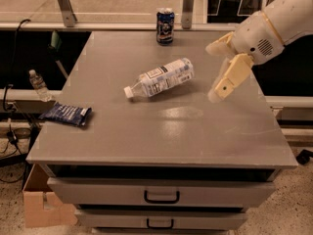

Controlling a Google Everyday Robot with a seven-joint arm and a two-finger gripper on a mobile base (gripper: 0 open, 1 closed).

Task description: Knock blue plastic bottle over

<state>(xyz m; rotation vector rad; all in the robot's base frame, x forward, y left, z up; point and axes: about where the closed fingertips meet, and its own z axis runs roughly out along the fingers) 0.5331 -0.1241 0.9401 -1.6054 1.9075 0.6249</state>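
Arm: white, rounded robot arm (293, 9) enters from 2 o'clock and slants down toward 8 o'clock.

Wrist: bulbous white wrist housing (257, 38) with a small speckled grille on its face and a tan band behind it.

End of arm: cream-coloured two-finger tool (211, 72), over the 3 o'clock side of the grey table (146, 136).

Fingers spread apart, nothing between them. The upper finger (220, 44) shows short and points to 9 o'clock. The lower finger (231, 77) is long and flat, angled down to 7 o'clock. Cannot tell whether the lower tip touches the table.
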